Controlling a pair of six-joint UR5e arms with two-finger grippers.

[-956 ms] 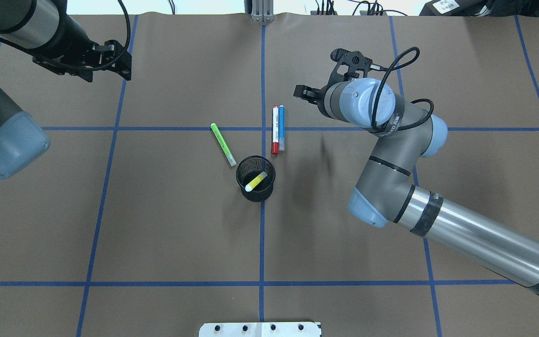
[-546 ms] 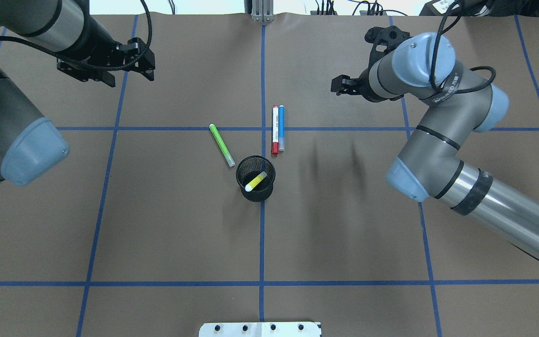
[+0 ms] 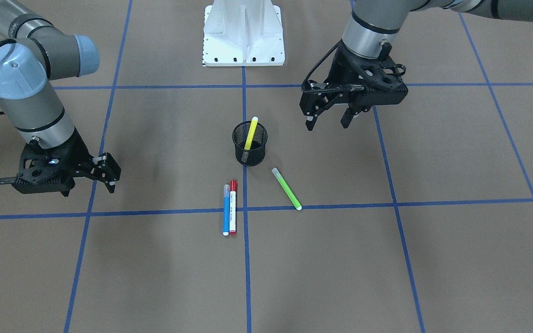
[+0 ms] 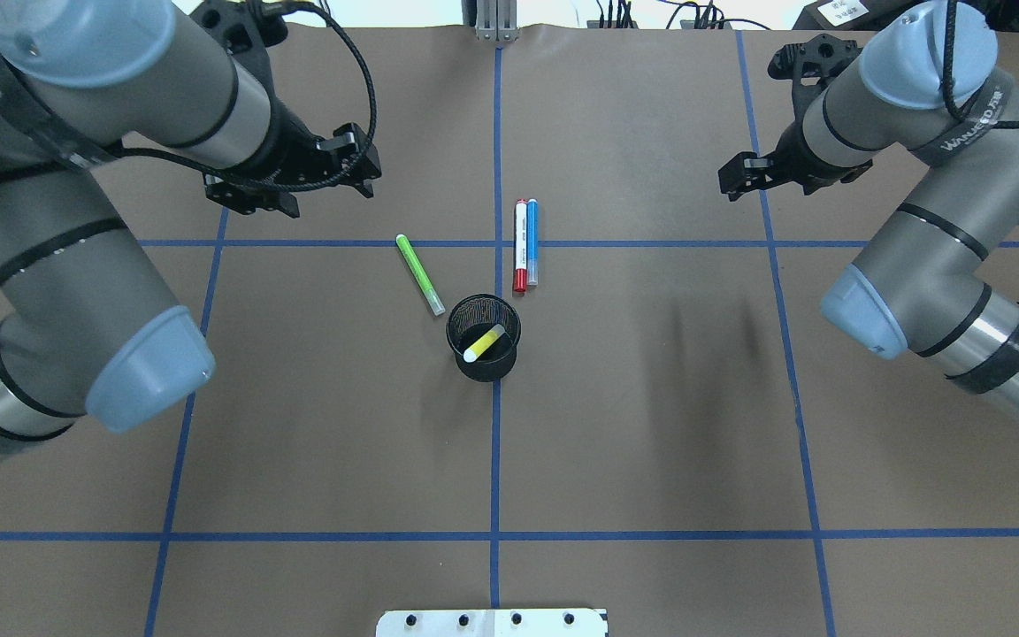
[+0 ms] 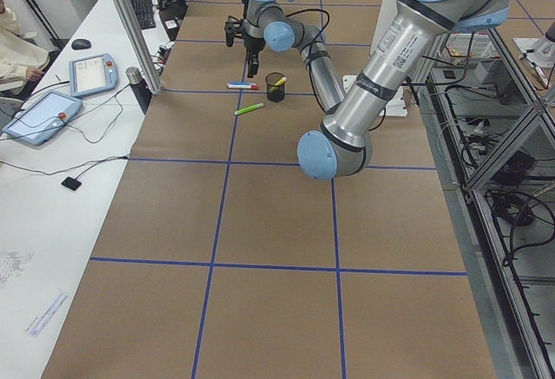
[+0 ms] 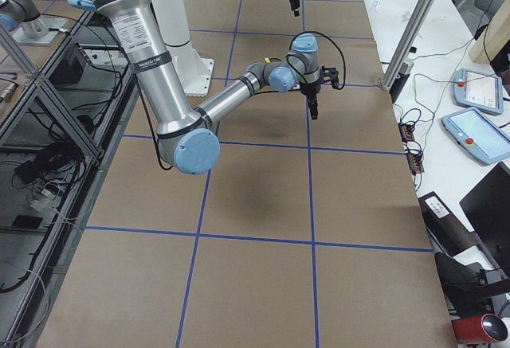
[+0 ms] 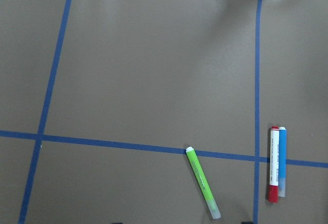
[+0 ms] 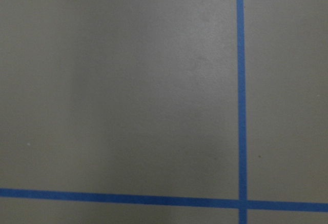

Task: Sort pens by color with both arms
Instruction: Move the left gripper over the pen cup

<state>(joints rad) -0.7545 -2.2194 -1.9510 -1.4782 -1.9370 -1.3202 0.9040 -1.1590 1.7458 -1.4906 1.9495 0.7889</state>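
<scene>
A yellow pen (image 4: 485, 342) leans inside the black mesh cup (image 4: 455, 329) at the table's centre. Beyond the cup, the red-capped white pen (image 4: 520, 245) and the blue pen (image 4: 532, 241) lie side by side, touching. The light green pen (image 4: 420, 274) lies slanted just left of the cup. My left gripper (image 3: 327, 124) hangs open and empty above the table, left of and beyond the green pen, which shows in its wrist view (image 7: 203, 182). My right gripper (image 3: 111, 178) hovers far right of the pens; it looks open and holds nothing.
Blue tape lines divide the brown table into squares. The white pedestal base (image 3: 243, 37) stands at the robot's edge. A side desk with tablets (image 5: 39, 114) and a seated person's sleeve (image 5: 10, 41) lies beyond the far edge.
My left arm has swung in toward the green pen. My right arm has drawn back to the right, away from the red and blue pens. No pen has moved.
</scene>
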